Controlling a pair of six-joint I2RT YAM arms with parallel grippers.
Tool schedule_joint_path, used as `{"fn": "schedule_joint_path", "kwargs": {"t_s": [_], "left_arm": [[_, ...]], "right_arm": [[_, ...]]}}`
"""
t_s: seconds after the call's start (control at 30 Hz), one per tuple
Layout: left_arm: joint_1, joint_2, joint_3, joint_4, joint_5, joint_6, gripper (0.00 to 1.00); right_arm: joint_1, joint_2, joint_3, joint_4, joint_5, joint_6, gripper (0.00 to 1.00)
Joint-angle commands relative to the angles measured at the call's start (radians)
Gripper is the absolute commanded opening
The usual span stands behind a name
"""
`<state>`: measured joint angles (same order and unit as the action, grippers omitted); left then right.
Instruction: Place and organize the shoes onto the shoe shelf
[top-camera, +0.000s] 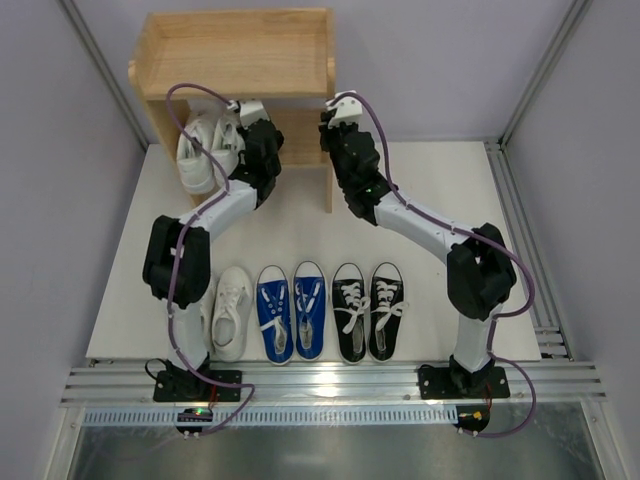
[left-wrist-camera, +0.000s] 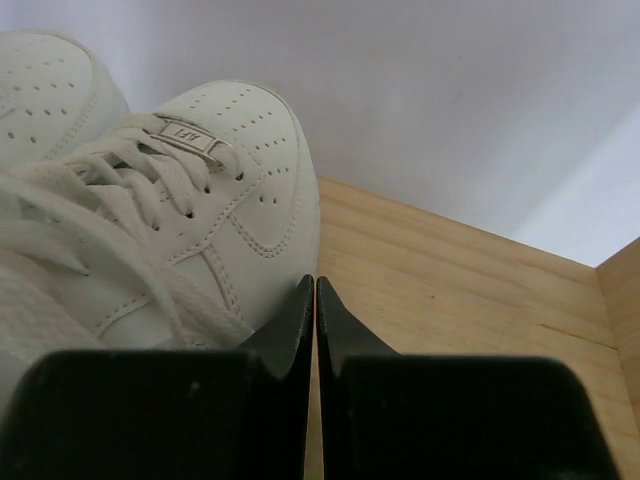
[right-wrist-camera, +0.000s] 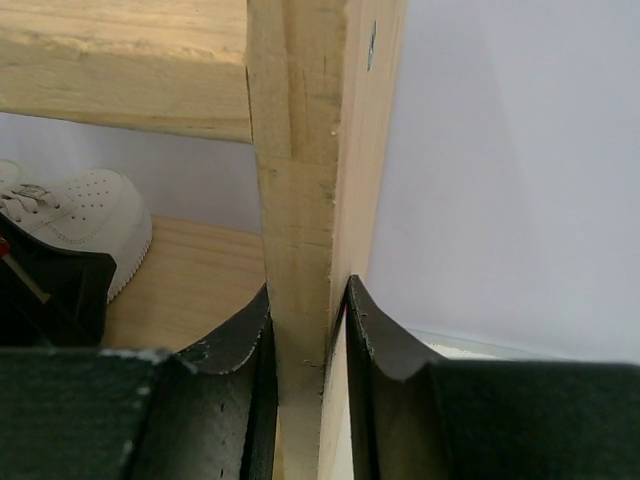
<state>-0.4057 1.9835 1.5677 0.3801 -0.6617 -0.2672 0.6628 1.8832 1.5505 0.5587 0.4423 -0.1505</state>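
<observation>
The left pincer (left-wrist-camera: 316, 300), closed and empty, sits beside a perforated white sneaker (left-wrist-camera: 215, 190) on the shoe shelf (top-camera: 240, 50); bare pale wood stretches right. The right pincer (right-wrist-camera: 308, 330) clamps the shelf's square-edged right panel (right-wrist-camera: 300, 200).

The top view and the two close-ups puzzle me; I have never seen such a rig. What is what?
The top view looks down on two robot arms bolted at a table's near edge. The close-ups come from cameras on their wrists. The left gripper, shut and empty, sits beside a white sneaker on the shoe shelf's lower board. The right gripper clamps the shelf's side panel. On the table lie a white pair of sneakers, a blue pair and a black pair.
</observation>
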Motion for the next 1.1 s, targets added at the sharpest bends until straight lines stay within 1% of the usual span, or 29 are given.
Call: {"fn": "schedule_joint_path", "kwargs": {"t_s": [0.0,0.03,0.23,0.33,0.53,0.67,0.8,1.07], "left_arm": [[0.185,0.002,-0.123,-0.185,-0.131,-0.044,0.00],[0.220,-0.009,-0.136,-0.185,-0.121,-0.055,0.00],[0.324,-0.040,-0.175,-0.185,-0.093,-0.076,0.00],[0.363,-0.046,-0.179,-0.193,-0.082,-0.107,0.00],[0.395,-0.054,-0.179,-0.201,-0.078,-0.121,0.00],[0.400,-0.061,-0.176,-0.208,-0.062,-0.115,0.00],[0.390,-0.092,-0.187,-0.225,-0.023,-0.136,0.00],[0.260,-0.230,-0.248,-0.205,-0.001,-0.095,0.00]], "right_arm": [[0.024,-0.065,-0.061,-0.114,-0.088,0.089,0.04],[0.021,-0.068,-0.069,-0.114,-0.089,0.094,0.04],[0.003,-0.098,-0.139,-0.105,-0.083,0.111,0.04],[-0.005,-0.110,-0.168,-0.105,-0.082,0.112,0.04],[-0.043,-0.151,-0.228,-0.108,-0.080,0.124,0.04],[-0.078,-0.183,-0.260,-0.112,-0.094,0.138,0.04],[-0.088,-0.188,-0.257,-0.123,-0.108,0.143,0.04],[-0.091,-0.214,-0.293,-0.131,-0.134,0.147,0.04]]}}
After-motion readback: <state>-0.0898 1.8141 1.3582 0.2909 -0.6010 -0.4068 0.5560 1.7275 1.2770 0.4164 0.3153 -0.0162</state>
